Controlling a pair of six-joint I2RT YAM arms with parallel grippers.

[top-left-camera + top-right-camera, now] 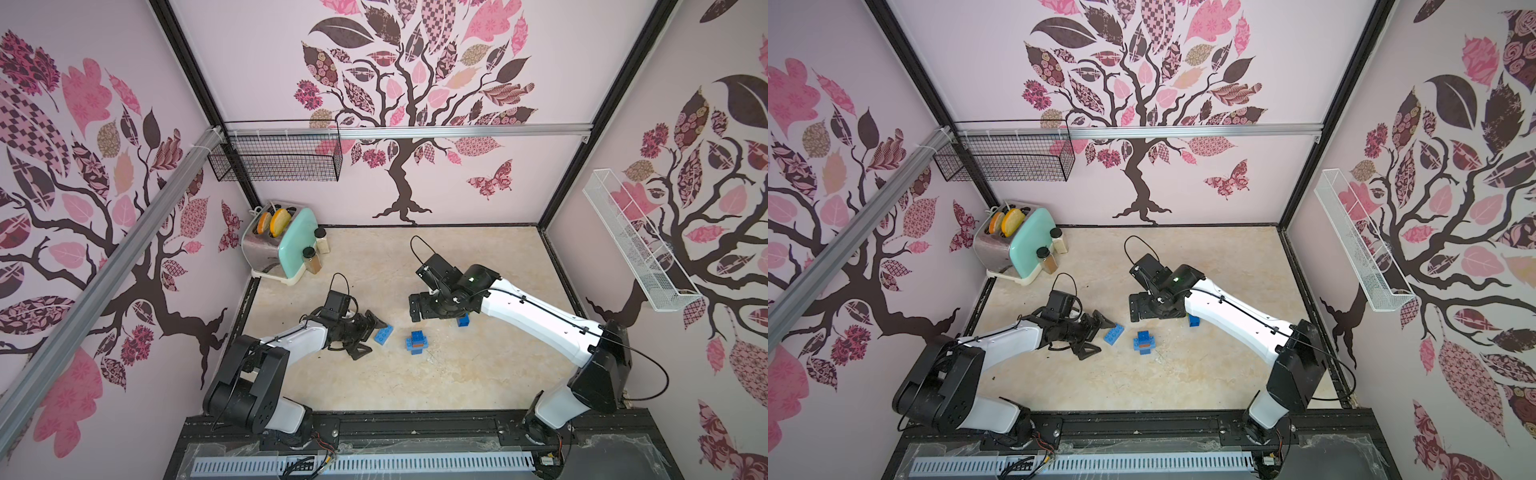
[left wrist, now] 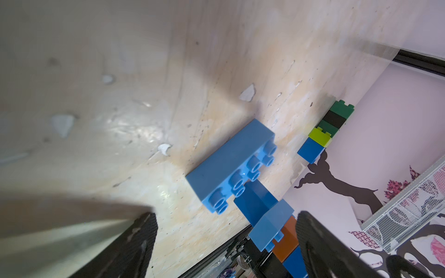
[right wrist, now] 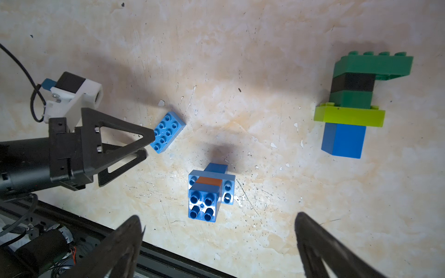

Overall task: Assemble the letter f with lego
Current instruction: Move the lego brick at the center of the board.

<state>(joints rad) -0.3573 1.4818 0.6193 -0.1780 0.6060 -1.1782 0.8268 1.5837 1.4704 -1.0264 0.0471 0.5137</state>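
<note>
The lego lies in three groups on the marble tabletop. A loose light blue oblong brick [image 1: 382, 333] [image 3: 167, 132] lies studs up just past the fingertips of my left gripper [image 1: 374, 339] [image 2: 226, 250], which is open and empty. A small stack [image 1: 417, 343] [image 3: 209, 190] of blue, light blue and brown bricks stands upright near the middle. A taller stack [image 3: 354, 103] of blue, lime green, dark green and black bricks lies to the right, mostly hidden under my right arm in both top views. My right gripper [image 1: 417, 308] [image 3: 216, 250] hovers open above the small stack.
A toaster [image 1: 276, 245] with two spice jars [image 1: 316, 249] stands at the back left corner. A black wire basket [image 1: 276, 156] hangs on the back wall and a white one [image 1: 636, 245] on the right wall. A black rail [image 1: 415, 424] borders the table's front edge.
</note>
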